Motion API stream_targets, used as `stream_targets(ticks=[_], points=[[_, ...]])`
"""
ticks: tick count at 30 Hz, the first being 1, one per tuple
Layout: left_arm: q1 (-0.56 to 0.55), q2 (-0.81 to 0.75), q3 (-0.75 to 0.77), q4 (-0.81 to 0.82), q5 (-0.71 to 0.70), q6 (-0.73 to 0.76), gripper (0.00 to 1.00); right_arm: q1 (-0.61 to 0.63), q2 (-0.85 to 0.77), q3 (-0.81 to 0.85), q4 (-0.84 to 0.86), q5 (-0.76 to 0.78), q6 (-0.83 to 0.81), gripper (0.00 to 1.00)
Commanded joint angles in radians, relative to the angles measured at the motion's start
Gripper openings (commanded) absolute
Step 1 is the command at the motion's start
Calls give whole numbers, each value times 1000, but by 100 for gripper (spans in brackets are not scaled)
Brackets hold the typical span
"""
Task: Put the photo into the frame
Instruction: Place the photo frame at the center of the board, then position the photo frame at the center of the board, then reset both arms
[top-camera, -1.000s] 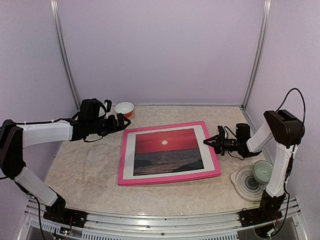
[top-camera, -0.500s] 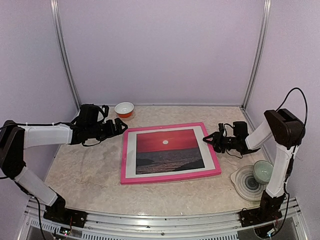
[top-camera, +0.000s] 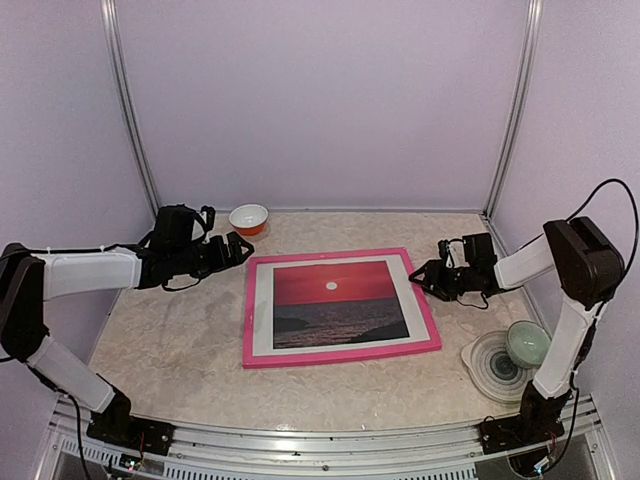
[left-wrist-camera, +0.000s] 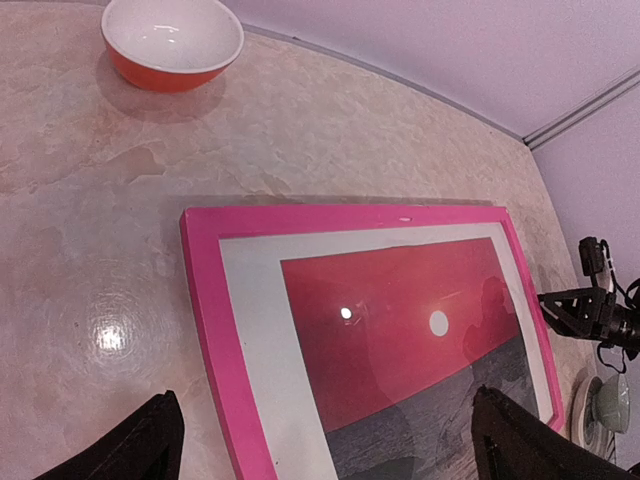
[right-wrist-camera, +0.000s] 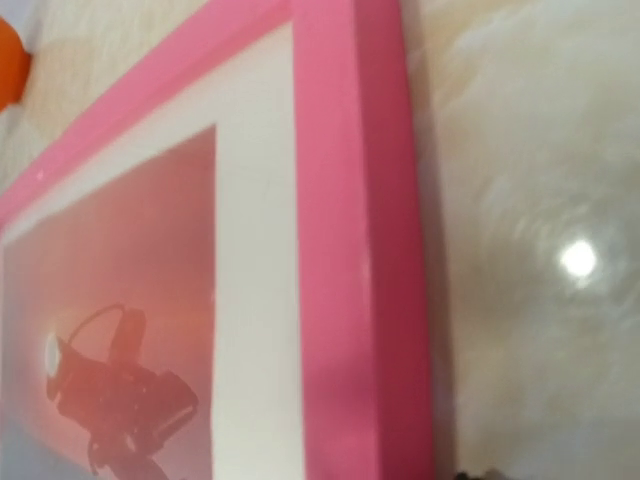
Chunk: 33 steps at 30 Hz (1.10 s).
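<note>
Marbled table (top-camera: 180, 340): frame (top-camera: 248, 315); bowl (top-camera: 249, 217); plate (top-camera: 492, 362)

Flat on the middle of the table (top-camera: 170, 340): the frame (top-camera: 340, 353). Holds the mat (top-camera: 262, 315) inside its border, with the photo (top-camera: 340, 305) within the mat's opening. Behind the frame's far left corner, near the back wall: a bowl (top-camera: 249, 217). Right of the frame's near right corner, apart from it: a plate (top-camera: 490, 362), bearing a cup (top-camera: 527, 343) on its right side. Just left of the far left corner, off the frame: the left gripper (top-camera: 238, 248). At the frame's right edge, near the far right corner: the right gripper (top-camera: 420, 277).
</note>
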Motion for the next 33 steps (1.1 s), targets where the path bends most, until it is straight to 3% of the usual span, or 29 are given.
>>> stream_targets(ticks=[1,8,18,20,23,25,33], points=[[14,-48,-4,4,-7,1,99,26,-53,10,-83,17,-49,56],[22,-70,-4,-1,0,4,99,38,-86,-18,-66,-74,-28,56],[25,-127,-3,-24,1,13,99,54,-230,-38,-185,8,-83,60],[24,-144,-1,-33,-4,20,99,59,-273,-31,-236,65,-121,64],[25,-181,-5,-50,-17,29,99,77,-344,-6,-330,178,-193,79],[25,-214,-7,-73,-36,38,99,89,-387,16,-402,250,-236,97],[26,-369,-8,-207,-187,96,99,109,-564,60,-577,483,-316,99]])
